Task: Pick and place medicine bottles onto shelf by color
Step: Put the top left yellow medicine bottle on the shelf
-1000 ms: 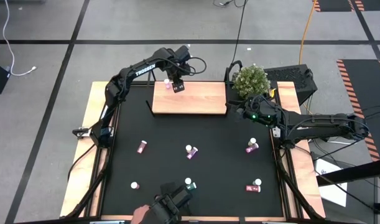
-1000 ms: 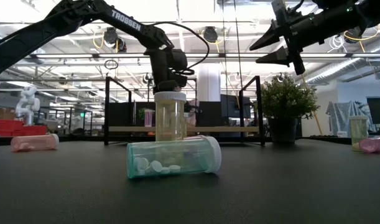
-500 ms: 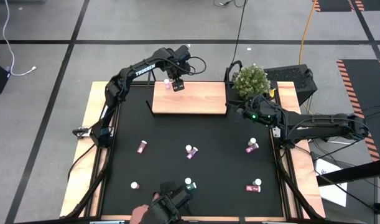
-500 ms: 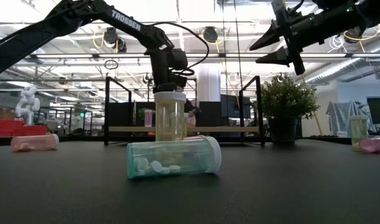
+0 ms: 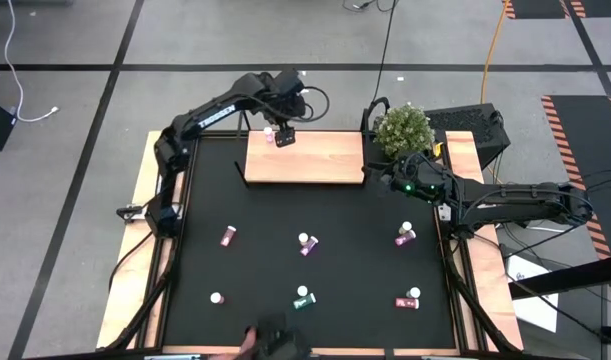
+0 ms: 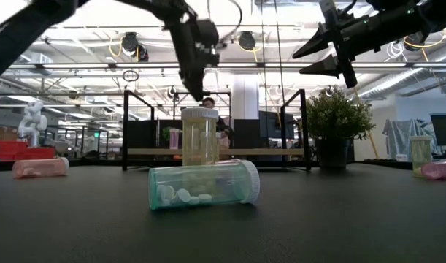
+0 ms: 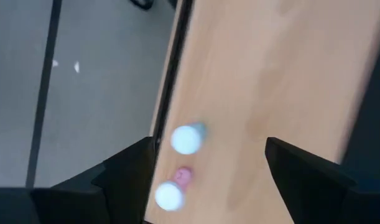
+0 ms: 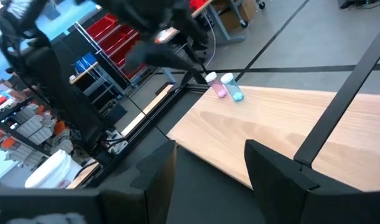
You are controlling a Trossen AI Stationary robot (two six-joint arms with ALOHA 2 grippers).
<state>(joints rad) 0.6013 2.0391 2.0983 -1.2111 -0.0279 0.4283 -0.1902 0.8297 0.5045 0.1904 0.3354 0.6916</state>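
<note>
Left gripper at top centre of high view, over far-left corner of shelf, fingers spread, holding nothing. Two bottles upright there. Right gripper beside shelf's right end, parted, empty.

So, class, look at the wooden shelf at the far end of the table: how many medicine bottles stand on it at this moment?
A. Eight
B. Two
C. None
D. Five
B: the right wrist view shows just two white-capped bottles, a pink bottle and a blue bottle, standing side by side near one corner of the shelf; the left wrist view shows the same pair from above.
</note>
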